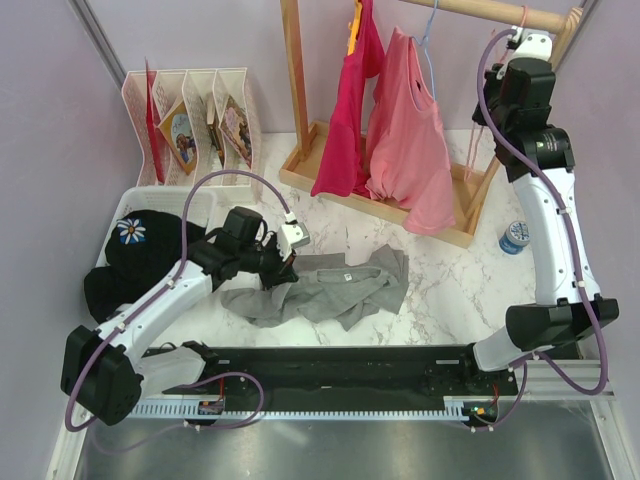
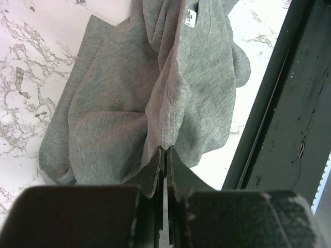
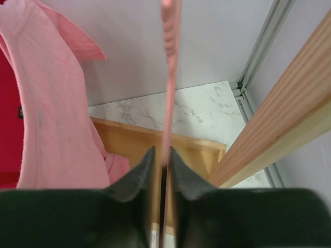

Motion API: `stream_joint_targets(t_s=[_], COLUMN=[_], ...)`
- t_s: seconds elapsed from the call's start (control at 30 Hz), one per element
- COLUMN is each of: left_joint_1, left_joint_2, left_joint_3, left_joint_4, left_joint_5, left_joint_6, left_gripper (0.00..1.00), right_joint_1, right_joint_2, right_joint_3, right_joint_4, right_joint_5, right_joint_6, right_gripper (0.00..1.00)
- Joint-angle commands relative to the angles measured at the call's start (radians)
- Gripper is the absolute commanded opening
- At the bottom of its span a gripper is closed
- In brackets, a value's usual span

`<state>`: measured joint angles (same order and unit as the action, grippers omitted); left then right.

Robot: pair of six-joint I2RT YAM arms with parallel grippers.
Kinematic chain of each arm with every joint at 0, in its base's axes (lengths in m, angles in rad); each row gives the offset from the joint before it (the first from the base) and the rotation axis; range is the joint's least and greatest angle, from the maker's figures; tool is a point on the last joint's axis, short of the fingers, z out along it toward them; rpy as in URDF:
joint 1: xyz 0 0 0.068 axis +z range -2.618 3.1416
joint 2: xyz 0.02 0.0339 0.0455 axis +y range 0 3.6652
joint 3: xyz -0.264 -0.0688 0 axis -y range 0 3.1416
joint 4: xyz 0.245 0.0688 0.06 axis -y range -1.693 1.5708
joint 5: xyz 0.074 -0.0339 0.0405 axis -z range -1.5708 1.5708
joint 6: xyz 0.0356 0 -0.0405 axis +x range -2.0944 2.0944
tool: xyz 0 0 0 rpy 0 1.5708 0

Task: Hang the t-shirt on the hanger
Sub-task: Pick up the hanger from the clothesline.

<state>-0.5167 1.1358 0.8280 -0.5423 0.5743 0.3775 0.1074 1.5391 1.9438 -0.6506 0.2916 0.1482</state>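
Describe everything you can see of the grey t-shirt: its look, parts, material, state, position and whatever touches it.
The t-shirt is plain mid-grey, of soft knit cloth that looks like cotton, with a small white label inside the neck. It lies crumpled and folded over itself on the white marbled table, in front of the wooden rack, and is not on any hanger. The left pincer is shut on a bunched fold on its left half in the top view. Nothing else touches it.
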Motion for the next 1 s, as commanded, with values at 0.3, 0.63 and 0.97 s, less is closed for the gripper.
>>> stream_joint_targets(t_s=[0.3,0.63,0.97], left_joint_1=[0.0,0.001,0.0], left_joint_2=[-0.03,-0.013,-0.016], left_joint_3=[0.014,0.02,0.003], left_joint_4=[0.007,0.008,0.008], left_joint_5=[-0.03,-0.031,-0.044], left_joint_6=[-0.022,-0.017,-0.028], left_gripper=[0.02,0.02,0.02], right_joint_1=[-0.002,-0.002,-0.002], right_joint_2=[-0.272,-0.632,-0.959], right_joint_3=[-0.068,-0.368,-0.529], right_joint_4=[0.103,-0.012,-0.41], right_joint_5=[-0.232,-0.462,-1.024], right_joint_6=[-0.14,-0.306,-0.808], right_gripper=[0.0,0.0,0.0])
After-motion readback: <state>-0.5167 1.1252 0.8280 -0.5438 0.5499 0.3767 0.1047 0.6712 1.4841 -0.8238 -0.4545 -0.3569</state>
